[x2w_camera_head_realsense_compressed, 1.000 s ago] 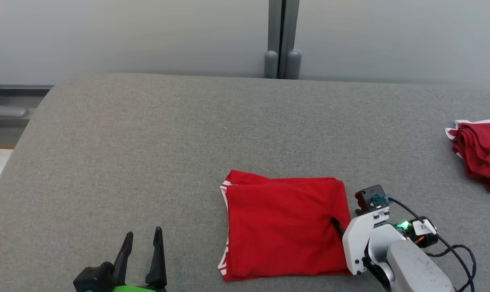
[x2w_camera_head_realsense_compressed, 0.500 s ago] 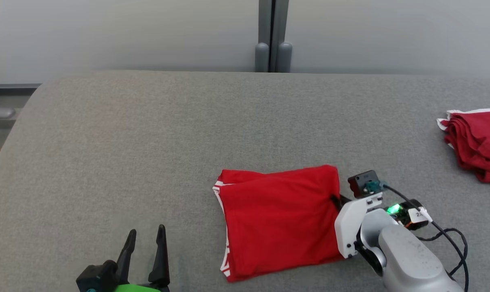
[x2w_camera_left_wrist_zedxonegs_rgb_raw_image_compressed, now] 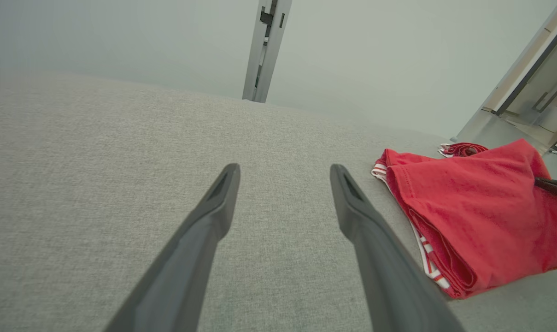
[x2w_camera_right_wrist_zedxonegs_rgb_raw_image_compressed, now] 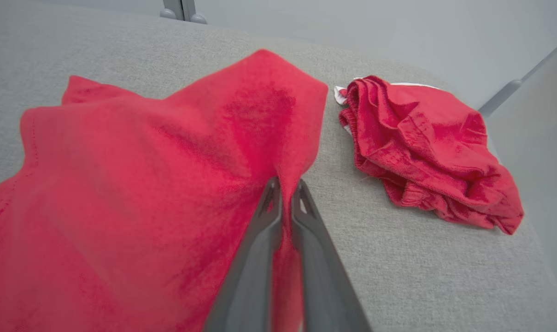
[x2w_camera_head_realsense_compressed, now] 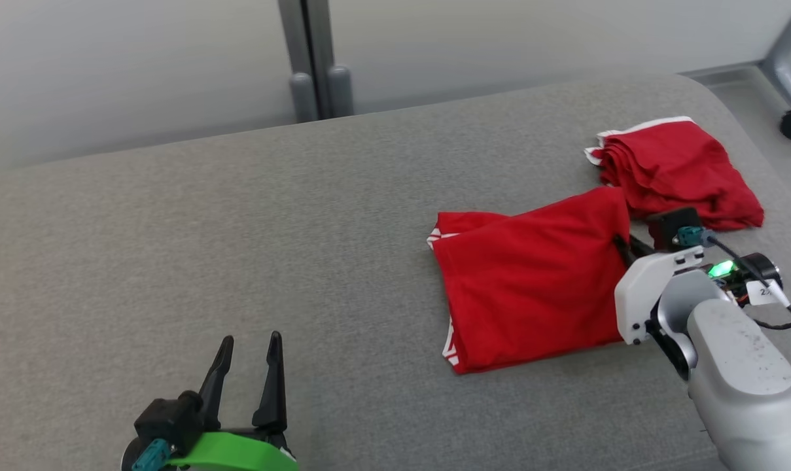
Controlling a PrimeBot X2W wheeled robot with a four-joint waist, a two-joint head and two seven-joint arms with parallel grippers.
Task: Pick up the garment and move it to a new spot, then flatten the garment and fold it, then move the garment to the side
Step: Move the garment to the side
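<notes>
head view: right tool (x2w_camera_head_realsense_compressed: pixel 620 242) tips half hidden in garment (x2w_camera_head_realsense_compressed: pixel 532 288) edge, clamped on it | left tool (x2w_camera_head_realsense_compressed: pixel 252 341) apart

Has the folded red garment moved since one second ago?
Yes. The folded garment, pinched by the right gripper, has shifted to the robot's right, closing the gap to the crumpled red pile.

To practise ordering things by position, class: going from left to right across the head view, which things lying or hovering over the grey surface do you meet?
left gripper → folded red garment → crumpled red garment
</notes>
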